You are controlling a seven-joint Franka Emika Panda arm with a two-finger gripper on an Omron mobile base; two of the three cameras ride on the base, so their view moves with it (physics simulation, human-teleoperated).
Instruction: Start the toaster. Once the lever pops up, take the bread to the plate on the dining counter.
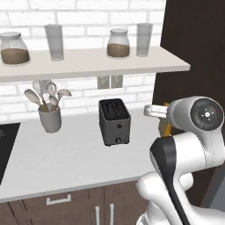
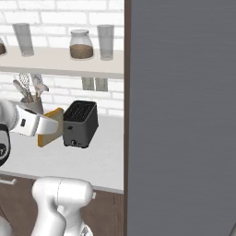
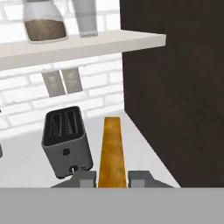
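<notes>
From the hand camera I have the gripper (image 3: 113, 177) clamped on the bread (image 3: 112, 153), its two fingers pressing either side of the orange-tan slice, which is held in the air clear of the worktop (image 1: 66, 162). Just beyond it, to the left, the toaster (image 3: 66, 144) stands on that worktop with both slots empty. Farther back, a wall shelf (image 1: 88, 61) carries jars and glasses.
</notes>
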